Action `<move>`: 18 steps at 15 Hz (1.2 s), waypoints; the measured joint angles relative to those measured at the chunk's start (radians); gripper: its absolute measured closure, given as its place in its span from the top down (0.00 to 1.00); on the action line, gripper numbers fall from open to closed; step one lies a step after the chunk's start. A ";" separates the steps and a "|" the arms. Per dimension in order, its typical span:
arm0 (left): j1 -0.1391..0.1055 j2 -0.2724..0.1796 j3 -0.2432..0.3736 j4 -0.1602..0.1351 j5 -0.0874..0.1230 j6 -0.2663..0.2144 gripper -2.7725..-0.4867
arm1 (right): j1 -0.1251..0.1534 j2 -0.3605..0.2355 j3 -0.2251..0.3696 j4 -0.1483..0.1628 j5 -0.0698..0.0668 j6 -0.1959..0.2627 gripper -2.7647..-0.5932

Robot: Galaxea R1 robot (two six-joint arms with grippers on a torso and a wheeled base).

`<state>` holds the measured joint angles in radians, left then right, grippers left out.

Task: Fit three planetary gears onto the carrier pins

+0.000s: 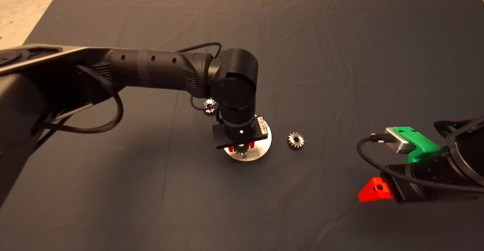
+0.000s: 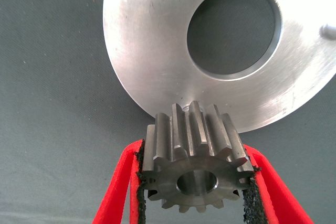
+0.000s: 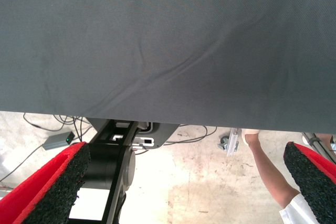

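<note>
Dark mat [image 1: 340, 54] — left gripper [image 2: 197, 182] clamps a gear [image 2: 195, 166] over the disc [image 2: 157, 51]; right gripper [image 3: 184, 192] open.

Head camera high above flat round silver disc [image 1: 261, 151], left wrist camera close over it [image 2: 157, 51], right wrist camera facing the dark mat's [image 3: 168, 40] edge

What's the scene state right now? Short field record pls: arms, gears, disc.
left gripper: over the near edge of the disc, jaws shut on a gear
held gear: bore visible, sits between the black pads, at the disc's rim
disc: flat on the mat, large centre hole, one pin in view at the edge of the left wrist view
loose gears: one right of the disc, one behind the left arm, both on the mat
right gripper: parked at lower right, jaws open, holding nothing
</note>
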<state>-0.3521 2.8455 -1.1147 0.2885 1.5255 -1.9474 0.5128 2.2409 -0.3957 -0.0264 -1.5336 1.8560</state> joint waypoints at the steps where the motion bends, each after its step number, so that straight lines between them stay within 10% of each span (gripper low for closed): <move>1: 0.006 0.000 0.000 0.000 0.000 0.000 0.16 | 0.000 0.000 0.000 0.000 0.000 0.000 1.00; 18: 0.034 0.000 0.000 0.000 0.000 0.001 0.16 | 0.000 0.000 0.000 0.000 0.000 0.000 1.00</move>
<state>-0.3183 2.8460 -1.1147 0.2885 1.5255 -1.9468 0.5125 2.2404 -0.3957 -0.0268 -1.5336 1.8560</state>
